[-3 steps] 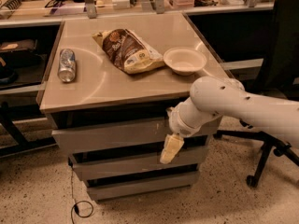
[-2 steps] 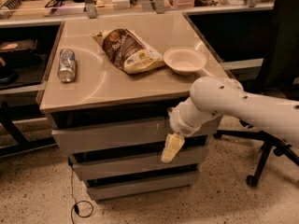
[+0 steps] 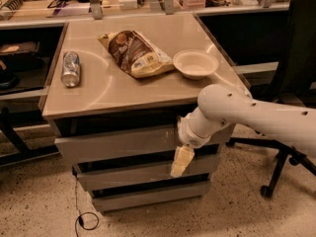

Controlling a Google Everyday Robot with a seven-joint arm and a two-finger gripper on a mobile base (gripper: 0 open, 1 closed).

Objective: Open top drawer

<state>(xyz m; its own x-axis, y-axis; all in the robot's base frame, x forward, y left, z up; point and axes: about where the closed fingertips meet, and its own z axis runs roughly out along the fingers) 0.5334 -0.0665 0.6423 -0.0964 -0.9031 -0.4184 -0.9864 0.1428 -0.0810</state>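
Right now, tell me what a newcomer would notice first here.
The big white arm reaches in from the right, its pale claw hanging by the lower edge of the grey top drawer, toward its right end. On the cabinet top lie a brown snack bag, a white bowl to its right and a can on its side at the left.

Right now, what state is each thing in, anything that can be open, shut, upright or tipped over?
top drawer: closed, no interior showing.
middle drawer: closed.
bottom drawer: closed.
can: lying on its side.
bowl: upright, empty.
snack bag: lying flat.
claw: pointing down in front of the drawers, by the top drawer's lower edge.
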